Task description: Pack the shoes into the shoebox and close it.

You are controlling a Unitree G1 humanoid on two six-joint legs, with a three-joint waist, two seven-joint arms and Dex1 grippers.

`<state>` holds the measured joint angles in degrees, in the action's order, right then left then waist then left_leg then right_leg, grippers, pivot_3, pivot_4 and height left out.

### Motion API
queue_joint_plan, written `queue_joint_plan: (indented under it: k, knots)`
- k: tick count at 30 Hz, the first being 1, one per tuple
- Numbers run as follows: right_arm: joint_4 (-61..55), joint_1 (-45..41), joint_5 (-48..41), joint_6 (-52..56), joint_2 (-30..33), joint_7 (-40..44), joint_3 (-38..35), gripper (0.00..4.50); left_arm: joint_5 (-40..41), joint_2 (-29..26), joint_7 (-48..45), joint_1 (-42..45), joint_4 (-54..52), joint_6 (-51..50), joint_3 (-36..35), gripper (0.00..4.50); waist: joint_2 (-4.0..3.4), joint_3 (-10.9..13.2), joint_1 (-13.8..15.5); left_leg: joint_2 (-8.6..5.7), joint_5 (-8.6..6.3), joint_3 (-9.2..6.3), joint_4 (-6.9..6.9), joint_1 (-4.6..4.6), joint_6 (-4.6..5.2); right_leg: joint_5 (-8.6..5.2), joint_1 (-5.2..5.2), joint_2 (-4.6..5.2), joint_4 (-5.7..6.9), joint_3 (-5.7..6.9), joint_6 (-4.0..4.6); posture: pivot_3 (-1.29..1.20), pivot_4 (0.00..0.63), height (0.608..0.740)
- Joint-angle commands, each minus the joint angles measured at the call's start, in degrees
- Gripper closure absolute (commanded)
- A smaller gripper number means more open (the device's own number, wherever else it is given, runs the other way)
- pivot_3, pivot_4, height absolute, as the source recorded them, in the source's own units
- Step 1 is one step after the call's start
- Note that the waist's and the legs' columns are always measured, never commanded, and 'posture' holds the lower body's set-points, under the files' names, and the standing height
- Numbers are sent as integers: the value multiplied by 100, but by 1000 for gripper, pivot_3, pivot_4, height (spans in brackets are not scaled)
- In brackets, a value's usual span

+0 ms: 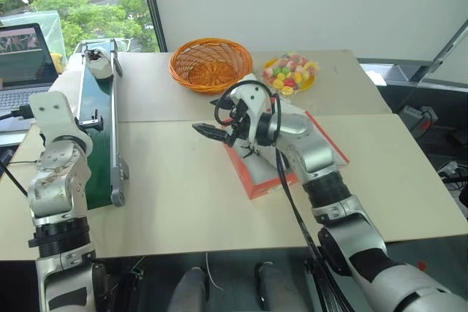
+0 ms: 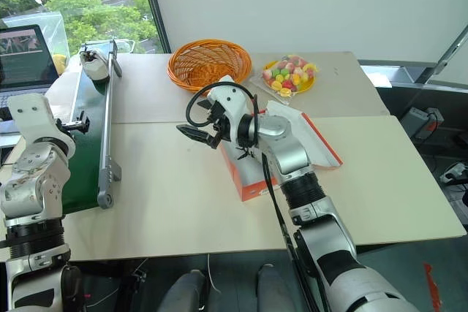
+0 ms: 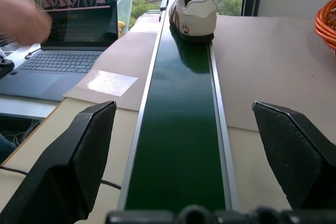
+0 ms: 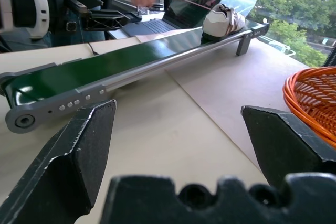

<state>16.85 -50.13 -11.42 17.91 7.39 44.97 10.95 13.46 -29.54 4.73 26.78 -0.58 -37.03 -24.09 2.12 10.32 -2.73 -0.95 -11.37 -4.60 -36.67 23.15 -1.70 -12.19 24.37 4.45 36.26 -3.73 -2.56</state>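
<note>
Shoe (image 3: pixel 195 11) at conveyor (image 3: pixel 181 129) far end, belt w/ open run

- One cream shoe (image 3: pixel 196 13) with dark side markings is seen upright at the far end of a green conveyor belt (image 3: pixel 181 129).
- The red-orange shoebox (image 2: pixel 252 173) is set on the surface, partly hidden by an arm.

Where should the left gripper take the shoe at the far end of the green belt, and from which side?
Probably across its heel sides. The shoe stands upright on the conveyor belt, heel toward the open left gripper, which is lined up with the belt. Coming straight along the belt, the fingers could pass either side of the heel.
</note>
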Motion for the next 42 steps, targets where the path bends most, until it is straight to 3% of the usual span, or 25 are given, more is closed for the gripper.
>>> queue_joint_plan:
  k: [1,19,33,38,42]
  knots:
    - [-281,35,-34,-143,-72,6,6,0,-76,-23,-50,129,112,312,-88,32,0,0,4,0,0,0,0,0,0,0,0,0,0,0,0,0,150,740]
    - [-757,224,-19,249,12,-58,120,0,-273,336,24,968,1533,785,264,32,2,-1,-4,-1,0,0,0,1,0,0,3,0,4,0,0,0,150,740]
    - [-1046,316,23,514,154,-221,149,0,6,615,274,1430,2405,880,-107,32,3,-2,14,-1,0,-1,0,1,0,1,3,0,7,1,0,0,150,740]
    - [-1027,276,47,556,183,-276,136,0,92,648,275,1437,2348,784,-134,1474,4,-2,50,-3,2,-1,-2,-11,-4,0,-2,1,30,1,0,0,150,740]
    - [-1039,264,59,587,200,-293,135,0,163,724,365,1478,2177,690,-178,2901,4,-2,50,-5,2,-1,-3,-15,-4,0,-3,1,40,0,0,0,150,740]
